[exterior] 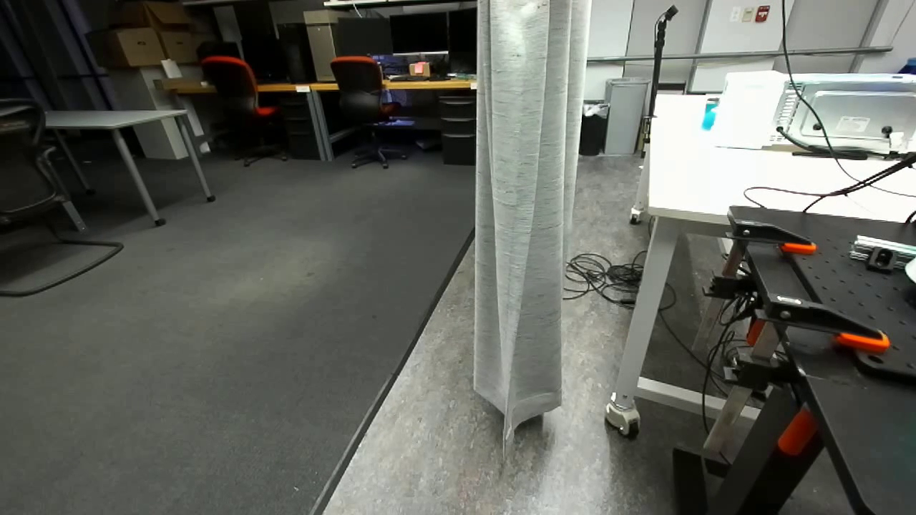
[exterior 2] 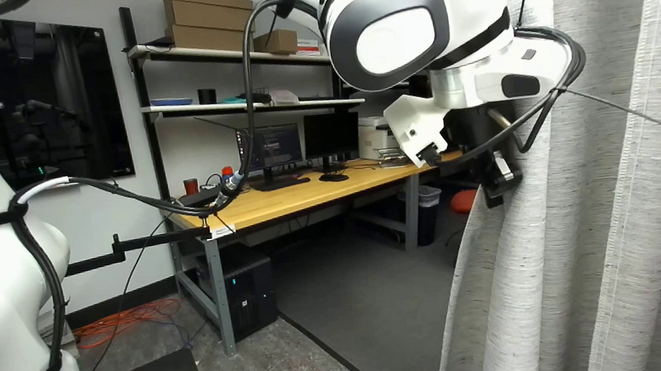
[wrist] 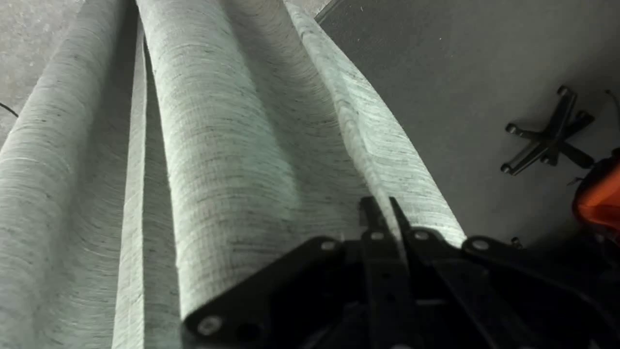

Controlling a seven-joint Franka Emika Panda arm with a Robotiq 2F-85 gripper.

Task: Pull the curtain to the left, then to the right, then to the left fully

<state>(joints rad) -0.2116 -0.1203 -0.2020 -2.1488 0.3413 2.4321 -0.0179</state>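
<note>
Since our gripper (wrist: 384,211) is clamped tight on a thin fold of the curtain (wrist: 227,145), we should, we think, draw it sideways smoothly and at one height, lest the fold slip free; which of the pulls this is, we cannot tell. To one side of the jaws a narrow strip of cloth runs to the curtain's edge; to the other hang its broad pleats.
</note>
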